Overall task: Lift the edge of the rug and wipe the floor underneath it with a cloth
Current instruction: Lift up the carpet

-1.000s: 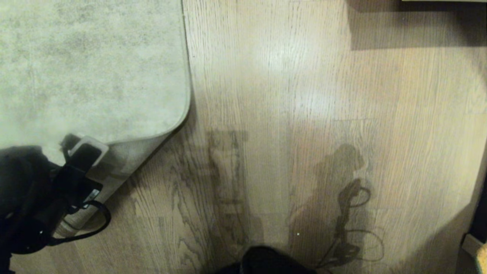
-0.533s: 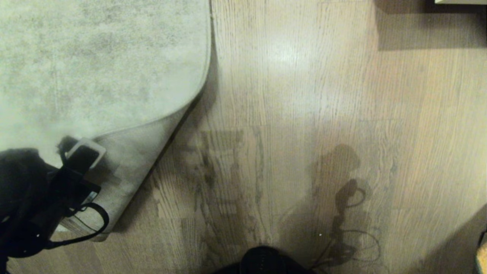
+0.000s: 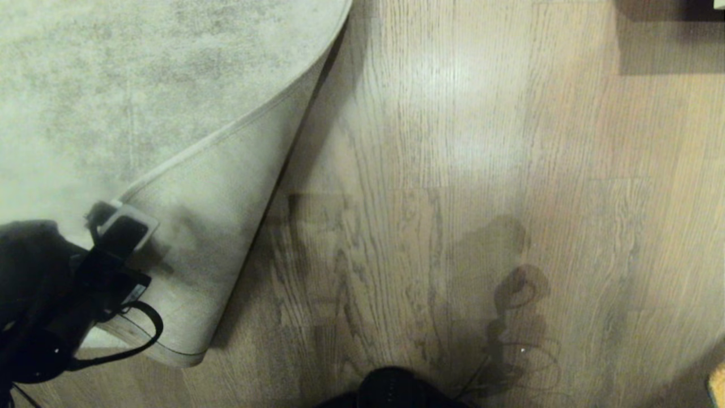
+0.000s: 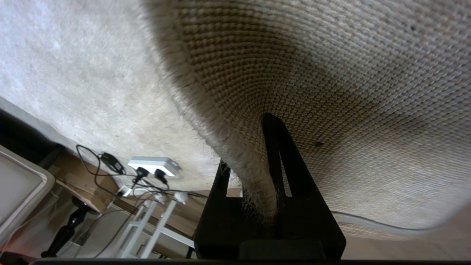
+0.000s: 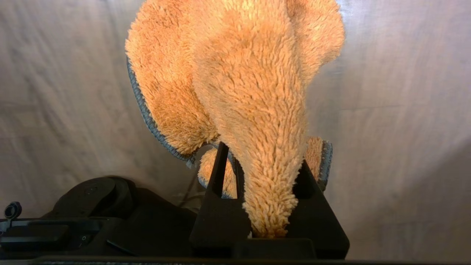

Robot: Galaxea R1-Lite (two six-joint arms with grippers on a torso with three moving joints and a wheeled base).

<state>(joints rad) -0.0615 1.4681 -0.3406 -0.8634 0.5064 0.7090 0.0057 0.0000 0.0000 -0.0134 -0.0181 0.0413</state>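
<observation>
The left gripper point(image 3: 107, 218) is clamped onto the rug edge point(image 3: 226, 133), its black fingers point(image 4: 274, 147) pressed together with the thick pile border pinched between them. From where that gripper sits, low on the robot's left side, the corner of the rug is folded back over itself: the cream woven backing point(image 3: 209, 226) faces up and fans out from the gripper toward the right and away from the robot, ending in a rounded flap just below and to the right of it. In the left wrist view the backing point(image 4: 349, 92) arches right over the fingers, with the frayed rug border running down into the pinch. Beyond the fingers on the other side lies the rug's mottled grey pile point(image 3: 113, 85), flat and stretching away to the far left.

The floor point(image 3: 453, 170), light brown wood-grain plank, opens out to the right of the folded flap, carrying shadows of the robot's arm and cables.

The right gripper point(image 5: 257, 191) does not show in the head view. Its own wrist camera shows it closed on the cloth point(image 5: 250, 92), a fuzzy orange rag with a grey-blue stitched hem; the rag is pinched at one bunched end between the fingers and hangs out past them in loose folds, above bare floor point(image 5: 404, 110).
</observation>
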